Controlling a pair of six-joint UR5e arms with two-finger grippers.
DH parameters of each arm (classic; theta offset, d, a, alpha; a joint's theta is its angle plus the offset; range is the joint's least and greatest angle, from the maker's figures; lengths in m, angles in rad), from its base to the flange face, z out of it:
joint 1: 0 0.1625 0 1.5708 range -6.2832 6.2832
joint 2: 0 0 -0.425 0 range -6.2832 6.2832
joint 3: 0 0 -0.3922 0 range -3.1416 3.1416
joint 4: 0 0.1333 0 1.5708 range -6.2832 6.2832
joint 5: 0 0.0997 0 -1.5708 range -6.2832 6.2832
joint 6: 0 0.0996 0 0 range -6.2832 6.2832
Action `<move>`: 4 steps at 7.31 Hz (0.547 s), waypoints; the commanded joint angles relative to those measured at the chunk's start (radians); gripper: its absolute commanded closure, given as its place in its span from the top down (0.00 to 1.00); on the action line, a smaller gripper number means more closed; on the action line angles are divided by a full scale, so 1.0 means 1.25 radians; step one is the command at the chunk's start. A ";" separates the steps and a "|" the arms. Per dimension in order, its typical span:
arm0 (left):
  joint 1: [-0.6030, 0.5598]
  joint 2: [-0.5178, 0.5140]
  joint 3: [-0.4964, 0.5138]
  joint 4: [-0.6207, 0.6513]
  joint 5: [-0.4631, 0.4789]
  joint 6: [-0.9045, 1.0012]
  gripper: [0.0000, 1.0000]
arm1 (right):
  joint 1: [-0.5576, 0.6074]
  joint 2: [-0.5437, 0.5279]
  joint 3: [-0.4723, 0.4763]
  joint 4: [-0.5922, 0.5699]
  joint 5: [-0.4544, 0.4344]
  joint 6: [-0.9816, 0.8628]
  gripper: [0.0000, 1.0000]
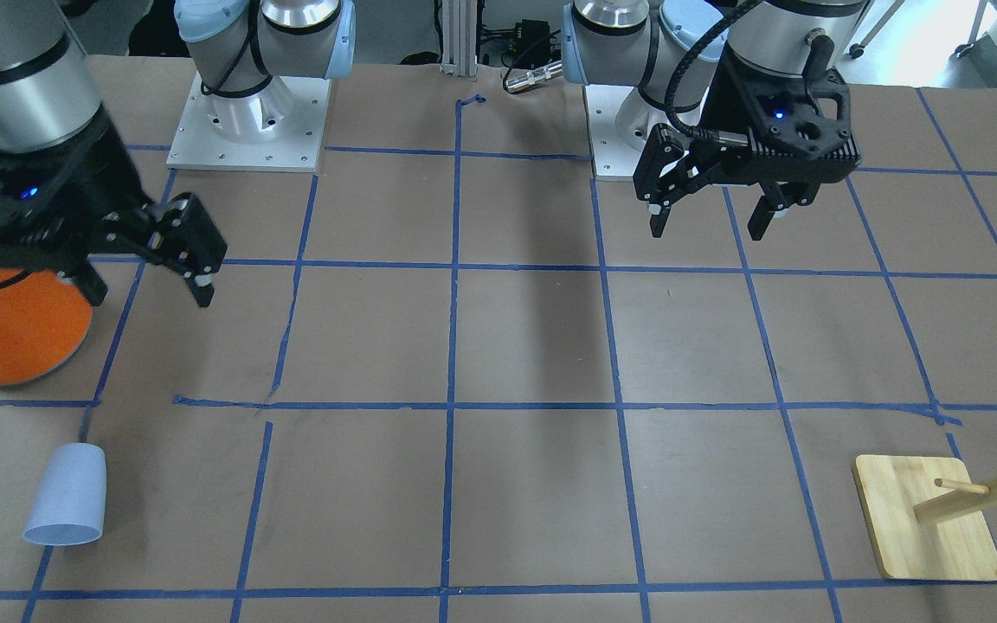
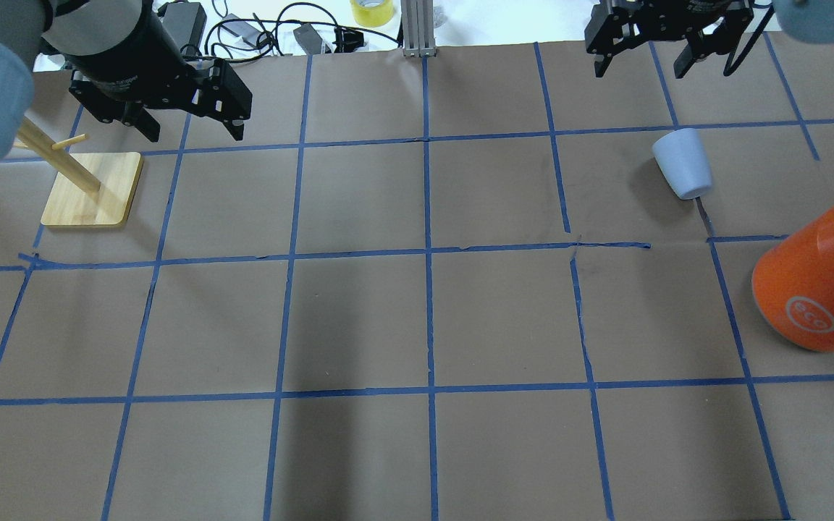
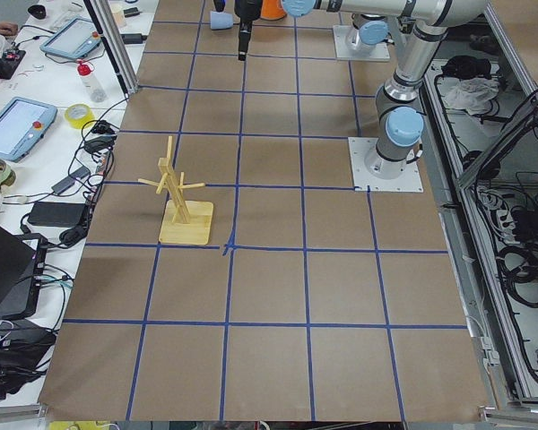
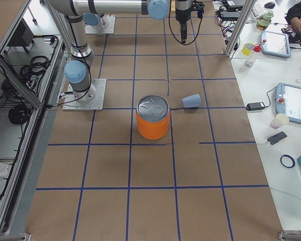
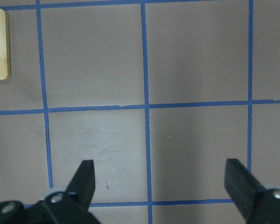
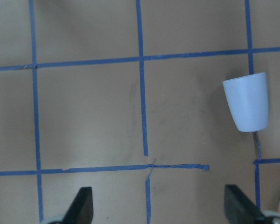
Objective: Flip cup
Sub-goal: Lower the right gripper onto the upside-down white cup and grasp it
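Observation:
The pale blue cup (image 2: 683,163) lies on its side on the brown table, in the right half of the overhead view. It also shows in the front view (image 1: 66,506), the right wrist view (image 6: 247,101) and the exterior right view (image 4: 191,101). My right gripper (image 2: 640,69) is open and empty, held above the table, apart from the cup. In its wrist view (image 6: 161,205) the cup lies at the upper right. My left gripper (image 2: 192,134) is open and empty, high over the table's left side (image 1: 708,227), its wrist view (image 5: 161,182) showing bare table and an edge of the peg rack's base.
A large orange canister (image 2: 819,289) with a silver lid stands close to the cup, nearer the robot (image 1: 9,329). A wooden peg rack (image 2: 91,192) on a square base stands at the far left (image 1: 927,519). Blue tape lines grid the table.

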State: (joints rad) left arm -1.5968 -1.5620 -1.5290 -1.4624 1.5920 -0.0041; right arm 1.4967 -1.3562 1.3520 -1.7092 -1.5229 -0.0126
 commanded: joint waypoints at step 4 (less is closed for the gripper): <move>0.000 0.000 -0.008 0.000 -0.001 0.000 1.00 | -0.155 0.272 -0.052 -0.050 -0.045 -0.258 1.00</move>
State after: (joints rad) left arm -1.5969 -1.5609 -1.5363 -1.4631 1.5906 -0.0046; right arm 1.3373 -1.0721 1.2804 -1.7540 -1.5407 -0.2386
